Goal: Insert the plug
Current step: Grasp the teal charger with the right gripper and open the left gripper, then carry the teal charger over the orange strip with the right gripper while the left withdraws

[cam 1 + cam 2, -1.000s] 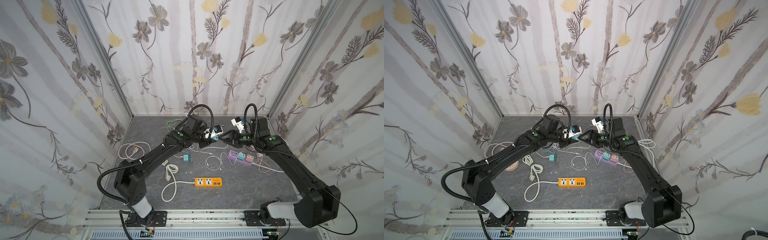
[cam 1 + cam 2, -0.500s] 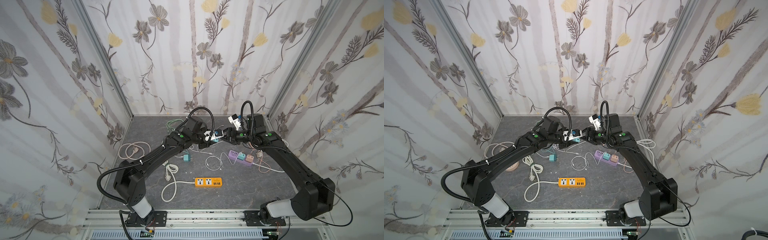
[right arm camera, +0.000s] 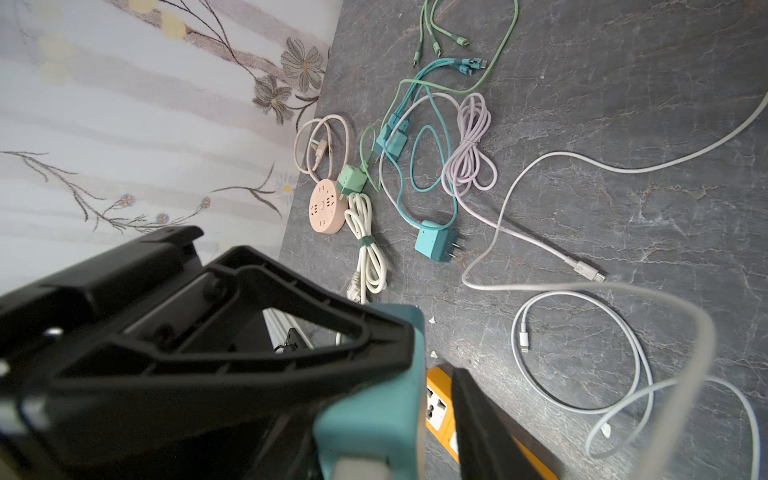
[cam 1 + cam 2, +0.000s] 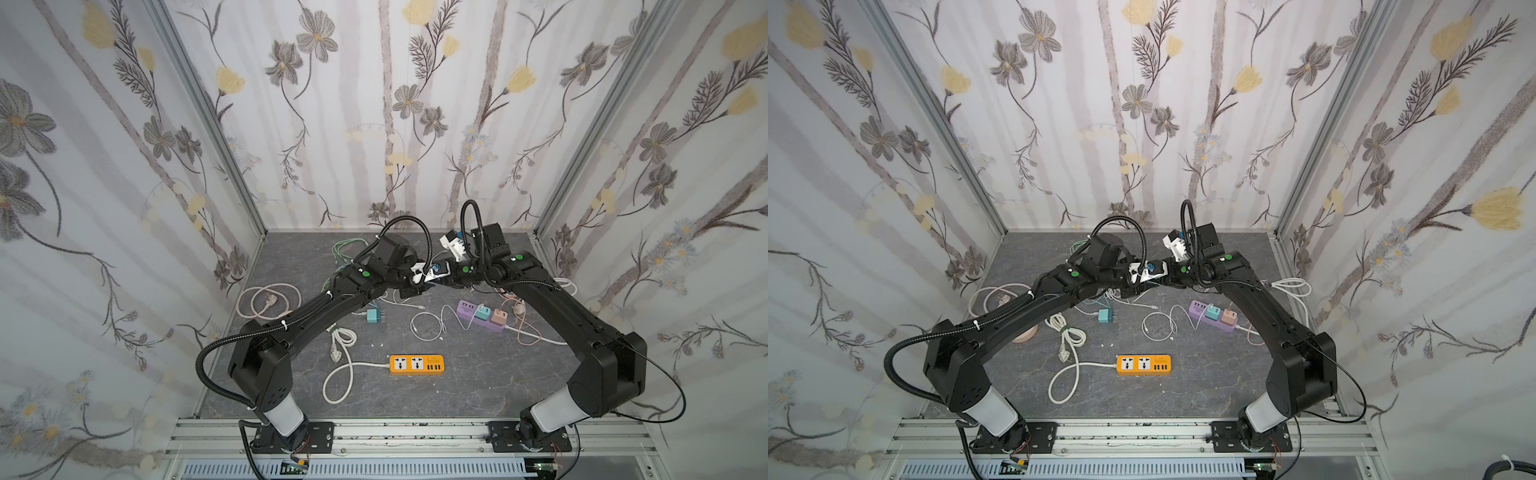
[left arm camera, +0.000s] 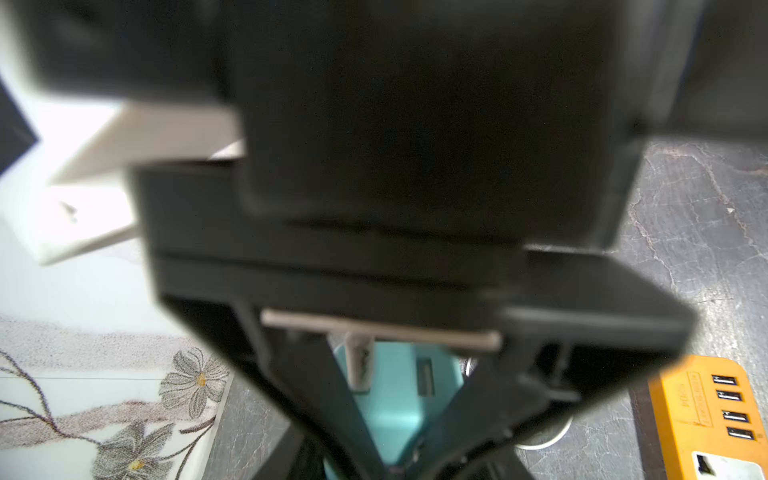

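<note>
Judging from the pose, the step in hand is a mid-air regrip of the teal plug (image 3: 374,395), which sits above the tabletop (image 4: 478,386) at upper centre of both top views. The left end effector (image 4: 422,278) is clamped on it. The right end effector (image 4: 444,274) brackets the same plug. One finger lies against it, but a sliver of the orange power strip (image 4: 417,364) shows past the other, so whether that grip is closed cannot be told.

The next move likely calls for one firm hold, release by the other arm, then prongs lowered square onto a free socket.

The orange power strip, at lower centre, has bare tabletop around it. The purple power strip (image 4: 467,308), right of centre, carries two adapters. Loose cables (image 3: 368,257) crowd the centre and left. The side walls (image 4: 104,208) stand well apart from both arms.
</note>
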`<state>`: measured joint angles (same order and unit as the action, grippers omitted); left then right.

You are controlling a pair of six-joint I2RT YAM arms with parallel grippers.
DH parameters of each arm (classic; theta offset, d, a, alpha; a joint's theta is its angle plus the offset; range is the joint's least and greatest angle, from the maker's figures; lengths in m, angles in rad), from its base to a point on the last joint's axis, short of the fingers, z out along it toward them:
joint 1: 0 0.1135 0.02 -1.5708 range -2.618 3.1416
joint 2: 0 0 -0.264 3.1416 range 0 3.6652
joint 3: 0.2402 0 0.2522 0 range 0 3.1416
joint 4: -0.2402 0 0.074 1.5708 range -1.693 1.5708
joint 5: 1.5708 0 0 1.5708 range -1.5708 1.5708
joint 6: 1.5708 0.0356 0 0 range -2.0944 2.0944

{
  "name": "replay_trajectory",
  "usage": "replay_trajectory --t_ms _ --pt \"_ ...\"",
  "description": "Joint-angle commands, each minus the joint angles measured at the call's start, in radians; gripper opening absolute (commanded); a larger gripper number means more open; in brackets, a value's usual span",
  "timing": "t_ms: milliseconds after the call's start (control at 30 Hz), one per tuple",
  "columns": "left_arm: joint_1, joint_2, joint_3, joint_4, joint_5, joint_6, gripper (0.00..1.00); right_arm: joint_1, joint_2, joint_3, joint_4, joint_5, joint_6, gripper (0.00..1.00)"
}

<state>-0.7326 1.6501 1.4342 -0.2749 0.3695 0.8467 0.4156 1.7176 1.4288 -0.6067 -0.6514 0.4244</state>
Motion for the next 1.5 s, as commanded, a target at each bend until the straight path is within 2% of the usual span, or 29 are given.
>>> replay_trajectory --t_ms 0,200,300,500,567,633,667,733,833,900,933,1000,1100,1200,1467 --pt "-0.011 0.005 0.006 0.007 -0.031 0.055 0.17 0.008 0.016 0.025 -0.023 0.033 -0.031 0.41" --pt "-0.016 0.015 0.012 -0.016 -0.056 0.068 0.17 0.012 -0.011 0.011 0.015 0.059 -0.016 0.43" --pt "-0.017 0.022 0.012 -0.014 -0.072 0.061 0.17 0.013 -0.037 -0.007 0.038 0.073 -0.013 0.39" --pt "-0.017 0.024 0.013 -0.020 -0.057 0.040 0.18 0.021 -0.051 -0.029 0.102 0.010 -0.002 0.19" --pt "-0.017 0.016 0.012 -0.028 -0.051 0.028 0.21 0.023 -0.064 -0.041 0.122 0.015 0.000 0.12" --pt "-0.016 -0.004 0.011 -0.021 -0.048 0.005 0.33 0.022 -0.081 -0.058 0.121 0.032 -0.005 0.03" --pt "-0.012 -0.021 -0.002 -0.018 -0.041 -0.012 0.46 0.021 -0.090 -0.065 0.114 0.045 -0.019 0.00" --pt "0.003 -0.064 -0.041 -0.017 -0.022 -0.064 0.63 0.016 -0.100 -0.071 0.077 0.062 -0.068 0.00" --pt "0.027 -0.154 -0.142 0.034 -0.003 -0.164 0.78 0.012 -0.104 -0.071 0.019 0.076 -0.148 0.00" --pt "0.040 -0.225 -0.233 0.096 -0.016 -0.213 0.83 0.010 -0.103 -0.065 -0.018 0.080 -0.208 0.00" --pt "0.048 -0.266 -0.281 0.138 -0.032 -0.243 0.86 0.010 -0.099 -0.063 -0.040 0.089 -0.240 0.00" --pt "0.067 -0.333 -0.367 0.214 -0.066 -0.303 0.99 0.011 -0.090 -0.057 -0.087 0.098 -0.325 0.00" --pt "0.092 -0.450 -0.497 0.356 -0.157 -0.389 1.00 0.017 -0.068 -0.050 -0.170 0.122 -0.467 0.00" --pt "0.105 -0.526 -0.592 0.479 -0.300 -0.438 1.00 0.041 -0.049 -0.053 -0.237 0.168 -0.619 0.00" --pt "0.117 -0.538 -0.630 0.617 -0.678 -0.558 1.00 0.097 -0.004 -0.056 -0.349 0.158 -0.846 0.00"
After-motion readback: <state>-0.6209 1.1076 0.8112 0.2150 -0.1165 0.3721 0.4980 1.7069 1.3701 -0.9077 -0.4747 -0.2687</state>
